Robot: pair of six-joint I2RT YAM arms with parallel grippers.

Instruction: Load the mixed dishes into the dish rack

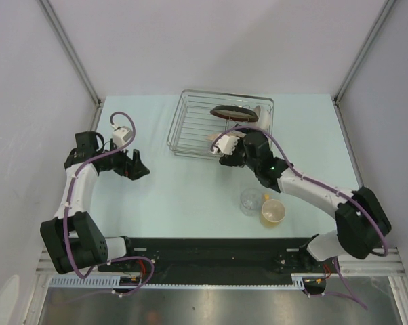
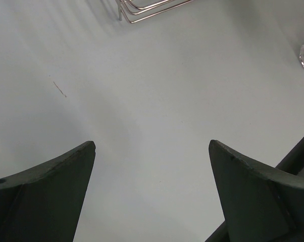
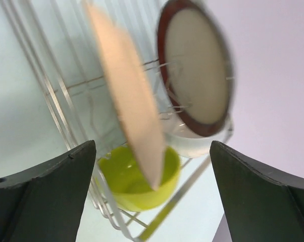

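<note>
- The right tool is spread wide at the near right part of the dish rack; neither finger touches a dish.
- Between its fingers a beige plate stands on edge in the rack, blurred.
- Just beside it the dark-red-rimmed plate also stands upright, a white bowl showing at its lower edge.
- A yellow-green bowl sits in the rack under the beige plate's edge.
- The clear glass and yellowish cup stand side by side on the table, nearer than the rack.
- The left tool, fingers spread and holding nothing, hangs over bare table left of the rack.
</note>
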